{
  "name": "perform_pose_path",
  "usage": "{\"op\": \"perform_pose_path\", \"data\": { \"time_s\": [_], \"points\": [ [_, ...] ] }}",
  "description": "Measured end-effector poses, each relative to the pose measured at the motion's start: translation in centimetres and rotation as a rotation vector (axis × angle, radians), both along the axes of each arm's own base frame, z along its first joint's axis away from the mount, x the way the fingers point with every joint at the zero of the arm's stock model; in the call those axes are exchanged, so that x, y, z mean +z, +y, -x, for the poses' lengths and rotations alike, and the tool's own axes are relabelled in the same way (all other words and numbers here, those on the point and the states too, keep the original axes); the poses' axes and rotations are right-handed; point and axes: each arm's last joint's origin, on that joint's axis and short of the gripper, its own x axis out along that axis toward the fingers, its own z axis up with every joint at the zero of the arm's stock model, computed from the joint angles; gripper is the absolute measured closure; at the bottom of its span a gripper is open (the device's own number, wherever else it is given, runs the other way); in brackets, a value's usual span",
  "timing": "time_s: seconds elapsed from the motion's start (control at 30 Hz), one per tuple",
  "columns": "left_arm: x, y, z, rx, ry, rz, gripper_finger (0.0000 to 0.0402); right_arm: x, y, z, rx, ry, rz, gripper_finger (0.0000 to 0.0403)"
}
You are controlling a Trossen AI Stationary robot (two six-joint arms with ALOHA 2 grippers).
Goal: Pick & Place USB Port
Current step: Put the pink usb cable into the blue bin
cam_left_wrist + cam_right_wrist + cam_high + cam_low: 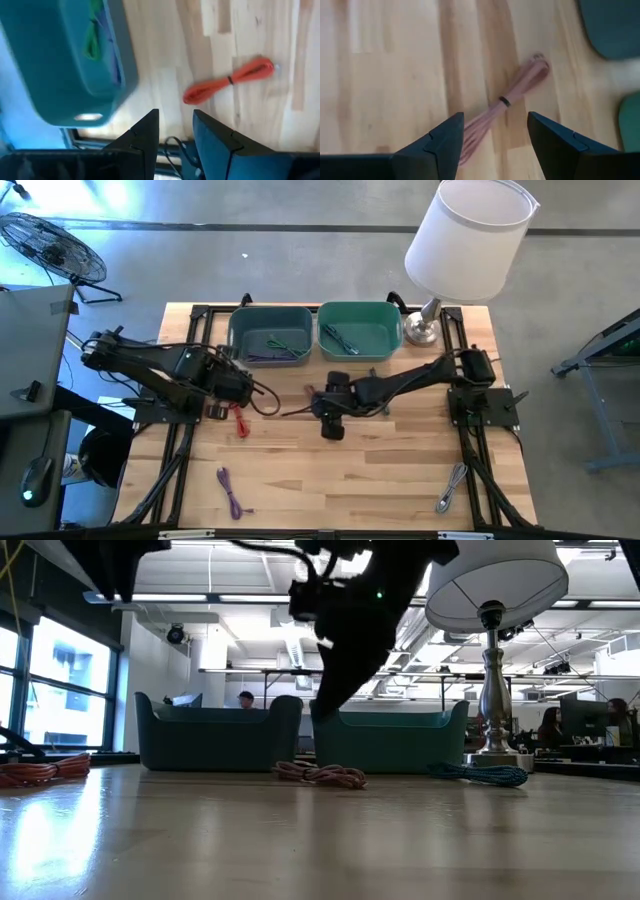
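A pinkish-brown bundled cable (506, 101) lies flat on the wooden table (390, 470), just left of centre (298, 408). My right gripper (495, 145) hangs open a little above it, tilted down, with the cable's near end in line with the gap between its fingers (331, 423). A red bundled cable (230, 80) lies on the table near my left gripper (176, 142), which stands open and bare above the table's left part (243, 387). In the low view the pinkish cable (320, 775) rests below the dark right arm (345, 650).
A blue-grey bin (270, 335) and a green bin (360, 330), both with cables inside, stand side by side at the far edge. A white-shaded lamp (468, 230) is at the far right. A purple cable (231, 492) and a grey cable (452, 488) lie near the front edge.
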Motion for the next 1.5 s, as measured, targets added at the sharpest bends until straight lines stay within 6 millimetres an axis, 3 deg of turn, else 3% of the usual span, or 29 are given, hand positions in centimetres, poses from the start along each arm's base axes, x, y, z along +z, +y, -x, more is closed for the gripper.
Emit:
{"op": "perform_pose_path", "data": {
  "time_s": [0.2, 0.5, 0.83, 1.23, 1.37, 1.5],
  "points": [
    [-2.3, 0.1, 0.7, 0.020, 0.077, 0.010, 0.0286, -0.3, -0.8, 0.3, -0.086, 0.031, -0.025, 0.0192],
    [-5.1, 0.2, 1.1, 0.021, 0.150, -0.019, 0.0286, -0.5, -0.5, 0.6, -0.112, 0.061, -0.138, 0.0192],
    [-5.6, 0.2, 0.8, 0.021, 0.125, -0.020, 0.0286, -3.7, -0.4, -0.5, -0.108, 0.101, -0.141, 0.0192],
    [-5.6, 0.1, 0.3, 0.022, 0.068, -0.035, 0.0286, -5.8, -0.4, -1.3, -0.090, 0.117, -0.185, 0.0197],
    [-5.6, 0.1, 0.0, 0.022, 0.039, -0.036, 0.0286, -6.4, -0.6, -1.3, -0.080, 0.140, -0.220, 0.0245],
    [-5.6, 0.1, 0.0, 0.022, 0.031, -0.034, 0.0286, -6.6, -0.6, -1.3, -0.046, 0.155, -0.195, 0.0359]
  ]
}}
